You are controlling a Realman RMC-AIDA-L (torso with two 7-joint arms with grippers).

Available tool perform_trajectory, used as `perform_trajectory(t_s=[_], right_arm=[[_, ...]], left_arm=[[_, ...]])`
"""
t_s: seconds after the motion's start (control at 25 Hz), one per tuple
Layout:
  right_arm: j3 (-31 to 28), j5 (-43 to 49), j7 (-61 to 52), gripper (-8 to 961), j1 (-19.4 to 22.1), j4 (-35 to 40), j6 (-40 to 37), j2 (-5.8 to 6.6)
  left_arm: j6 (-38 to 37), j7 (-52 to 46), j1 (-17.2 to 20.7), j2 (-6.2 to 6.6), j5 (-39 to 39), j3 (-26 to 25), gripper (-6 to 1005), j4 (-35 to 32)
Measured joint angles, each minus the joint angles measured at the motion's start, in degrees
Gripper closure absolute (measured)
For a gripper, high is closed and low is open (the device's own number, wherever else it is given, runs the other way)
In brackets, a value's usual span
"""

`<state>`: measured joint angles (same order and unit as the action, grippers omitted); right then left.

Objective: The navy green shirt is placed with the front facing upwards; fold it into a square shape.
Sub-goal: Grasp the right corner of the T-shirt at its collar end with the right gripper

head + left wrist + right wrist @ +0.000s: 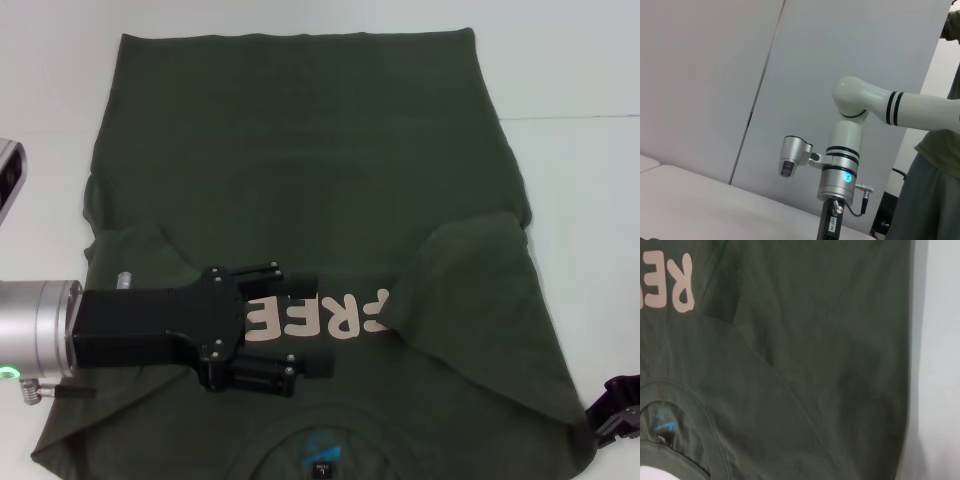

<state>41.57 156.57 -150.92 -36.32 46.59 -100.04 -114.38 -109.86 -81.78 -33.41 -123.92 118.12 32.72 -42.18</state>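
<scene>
Currently we are hovering the left tool [300,325], fingers spread and grasping nothing, over the navy green shirt [300,150] lying face-up on the white tabletop [580,180] | right tool [615,415] parking by the shoulder, grip unreadable | risk: folded-in sleeves slipping open.

Dark olive-green navy green shirt [300,150], plain but for pale pinkish lettering [330,315] across the chest. Small blue neck label [322,447] just inside the collar, below that lettering. White desk [580,160] around the shirt. Black left hand [300,325] over the lettering, behind it a silver wrist [35,325].
</scene>
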Motion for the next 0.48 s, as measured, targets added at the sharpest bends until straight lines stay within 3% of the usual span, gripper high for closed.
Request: perform_trajectory(t_s=[0.48], right_arm=[[0.3,0.0,1.2,921,0.2,0.2,0.7,-0.37]], left_arm=[[0.1,-0.3,0.0,0.00,-0.2,-0.2,84,0.0]])
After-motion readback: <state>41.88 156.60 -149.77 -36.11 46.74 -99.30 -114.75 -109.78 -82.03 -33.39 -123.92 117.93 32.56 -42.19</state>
